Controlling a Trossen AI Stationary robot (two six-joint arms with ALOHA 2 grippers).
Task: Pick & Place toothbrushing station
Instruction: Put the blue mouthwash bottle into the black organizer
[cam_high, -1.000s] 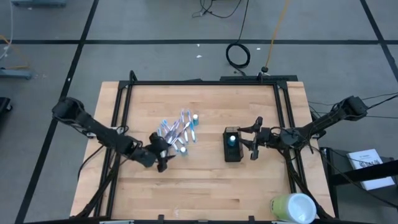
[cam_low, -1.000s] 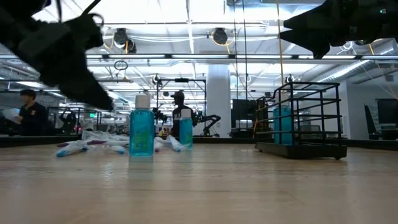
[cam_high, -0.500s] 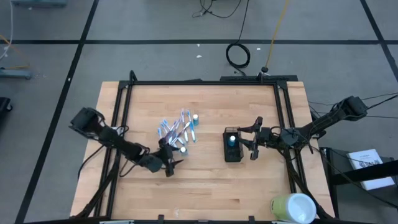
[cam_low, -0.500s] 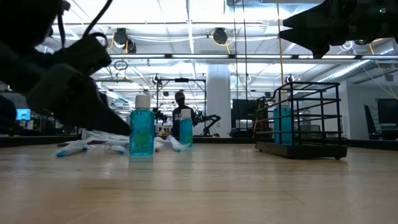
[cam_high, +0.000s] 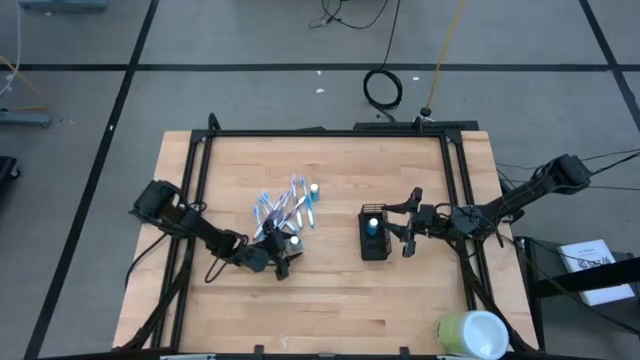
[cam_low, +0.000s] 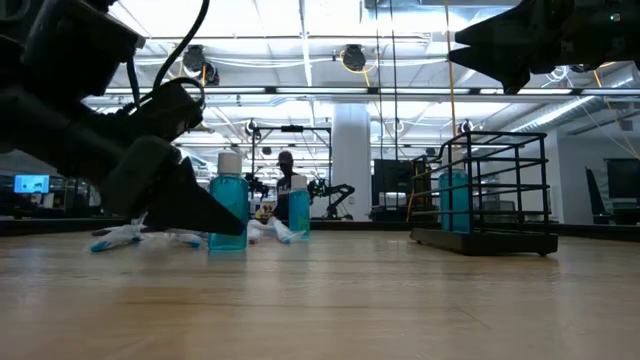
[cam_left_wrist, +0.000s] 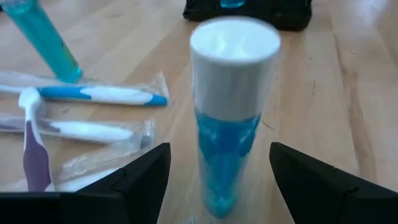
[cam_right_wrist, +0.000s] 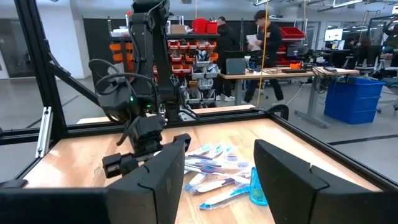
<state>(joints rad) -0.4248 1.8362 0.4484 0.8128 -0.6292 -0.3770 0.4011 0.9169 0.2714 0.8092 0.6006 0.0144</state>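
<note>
A small blue bottle with a white cap (cam_left_wrist: 231, 118) stands upright on the table, also shown in the high view (cam_high: 294, 243) and the low view (cam_low: 228, 203). My left gripper (cam_left_wrist: 219, 186) is open and low over the table; its fingers stand on either side of this bottle without touching it. Wrapped blue-and-white toothbrushes (cam_high: 285, 211) lie in a pile just beyond, with a second bottle (cam_high: 313, 190) at the pile's far side. The black wire holder (cam_high: 374, 236) stands mid-table with one blue bottle (cam_high: 373, 226) inside. My right gripper (cam_high: 405, 232) is open, above the holder's right side.
A large yellow-green and white cylinder (cam_high: 472, 335) sits at the table's near right corner. A black frame (cam_high: 320, 133) runs around the tabletop. Bare wood lies along the near side of the table. People and workbenches show in the room behind.
My left gripper has moved toward the table's right edge and down toward the tabletop, closing in on the near blue bottle until its open fingers flank it. The bottle, the toothbrushes and the holder have stayed in place.
</note>
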